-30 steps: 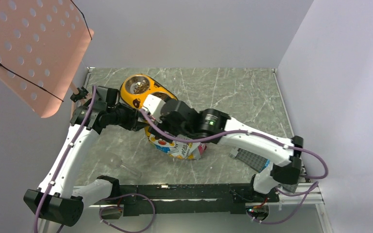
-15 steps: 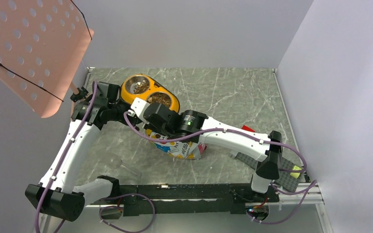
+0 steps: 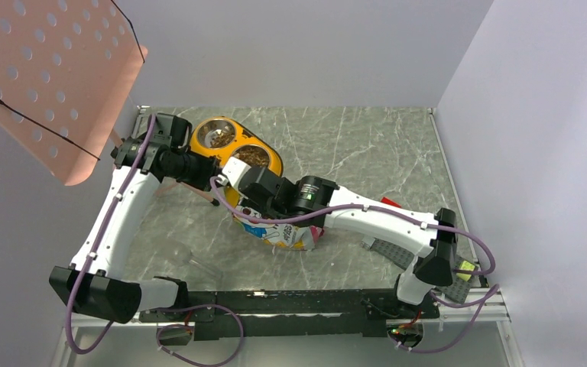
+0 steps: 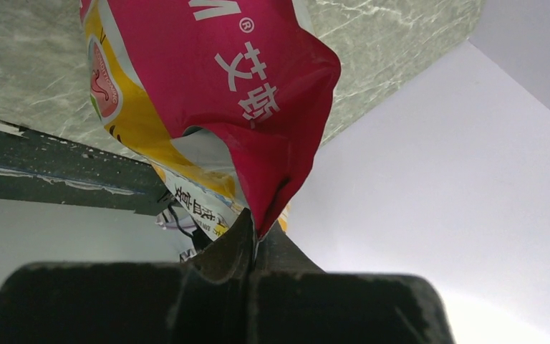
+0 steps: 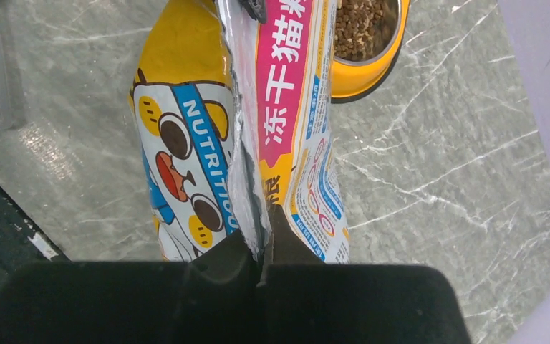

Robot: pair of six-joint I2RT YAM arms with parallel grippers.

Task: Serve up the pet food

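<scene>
The pet food bag (image 3: 284,234), glossy white, pink and yellow with a cartoon cat, rests on the marble table just near of the yellow double bowl (image 3: 212,160). Brown kibble (image 3: 254,156) fills the bowl's right steel cup (image 5: 362,29). My left gripper (image 4: 256,231) is shut on a pink corner of the bag (image 4: 215,79). My right gripper (image 5: 263,247) is shut on the bag's torn silver top edge (image 5: 240,143). In the top view both grippers, left (image 3: 215,197) and right (image 3: 239,202), meet at the bag's far-left end, with the arms hiding the bag's mouth.
A clear plastic scoop (image 3: 192,261) lies near the front-left edge. A grey baseplate (image 3: 397,249), a red piece (image 3: 388,202) and a yellow-green piece (image 3: 466,266) sit at the right. A pink perforated board (image 3: 46,76) hangs over the left wall.
Both grippers have shut on the bag's top. The right gripper came down a little at the bag; the left gripper hardly moved.
</scene>
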